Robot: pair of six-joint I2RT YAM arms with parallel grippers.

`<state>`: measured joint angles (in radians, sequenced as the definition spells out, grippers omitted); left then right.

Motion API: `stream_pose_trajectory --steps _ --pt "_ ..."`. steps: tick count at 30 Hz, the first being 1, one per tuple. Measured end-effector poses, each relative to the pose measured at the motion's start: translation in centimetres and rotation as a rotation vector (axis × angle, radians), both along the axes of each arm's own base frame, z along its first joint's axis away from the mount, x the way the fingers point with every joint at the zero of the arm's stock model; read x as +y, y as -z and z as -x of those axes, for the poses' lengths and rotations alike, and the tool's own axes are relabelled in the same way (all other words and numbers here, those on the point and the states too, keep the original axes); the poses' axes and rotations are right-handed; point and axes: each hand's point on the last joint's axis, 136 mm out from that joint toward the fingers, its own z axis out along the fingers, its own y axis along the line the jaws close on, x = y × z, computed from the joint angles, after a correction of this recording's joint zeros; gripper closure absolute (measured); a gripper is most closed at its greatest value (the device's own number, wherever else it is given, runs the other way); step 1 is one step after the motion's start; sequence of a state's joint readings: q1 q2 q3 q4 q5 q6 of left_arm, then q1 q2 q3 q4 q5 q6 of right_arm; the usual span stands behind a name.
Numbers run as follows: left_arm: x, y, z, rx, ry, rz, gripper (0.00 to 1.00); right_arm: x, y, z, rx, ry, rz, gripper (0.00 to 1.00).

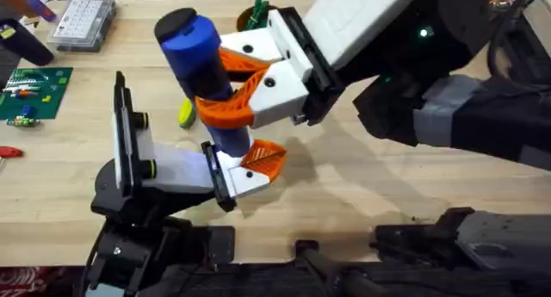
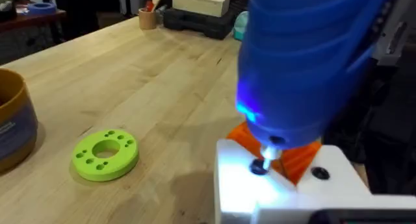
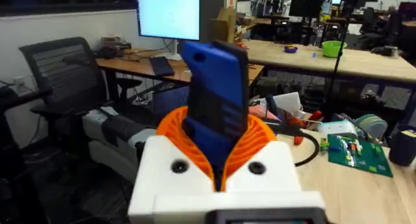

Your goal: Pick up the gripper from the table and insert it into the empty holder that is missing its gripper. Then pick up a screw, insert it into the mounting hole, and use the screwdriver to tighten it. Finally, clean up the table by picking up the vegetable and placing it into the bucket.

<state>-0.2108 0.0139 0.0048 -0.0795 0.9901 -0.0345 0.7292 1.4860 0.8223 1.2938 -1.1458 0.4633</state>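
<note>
The step in hand looks like the tightening of the screw. The right tool (image 1: pixel 225 89) is clamped on the blue screwdriver (image 1: pixel 202 60), its orange ribbed pads (image 1: pixel 237 108) pressed against the barrel from both sides, and it holds the driver upright over the left arm's end. In the left wrist view the driver's narrow tip comes down onto a small dark screw (image 2: pixel 259 167) seated in the white holder (image 2: pixel 286 191), with a blue glow on the driver's lower body (perhaps an indicator light, though that is only a guess). The small orange finger (image 1: pixel 265 157) already sits in the holder, seen from overhead as an orange wedge on the white block at the left arm's end. The left tool (image 1: pixel 245 170) is closed. A green ring (image 1: pixel 186 114) lies on the wooden surface (image 1: pixel 362 194) just beside the driver's barrel, and a blue bucket with a brown rim (image 2: pixel 13 123) stands at the edge of the left wrist view, near that ring (image 2: pixel 105 154). The next move probably calls for keeping the tip square in the screw head while it turns home; after that the driver needs setting down and the vegetable carrying to the bucket.
</note>
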Motion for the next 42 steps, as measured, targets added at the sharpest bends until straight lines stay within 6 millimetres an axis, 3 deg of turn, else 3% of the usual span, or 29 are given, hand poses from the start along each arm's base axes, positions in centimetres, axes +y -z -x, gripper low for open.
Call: stream_pose_trajectory --steps 42 --pt "0.0 0.0 0.01 0.0 0.0 0.0 0.988 -0.12 0.18 -0.5 0.01 0.012 0.009 0.967"
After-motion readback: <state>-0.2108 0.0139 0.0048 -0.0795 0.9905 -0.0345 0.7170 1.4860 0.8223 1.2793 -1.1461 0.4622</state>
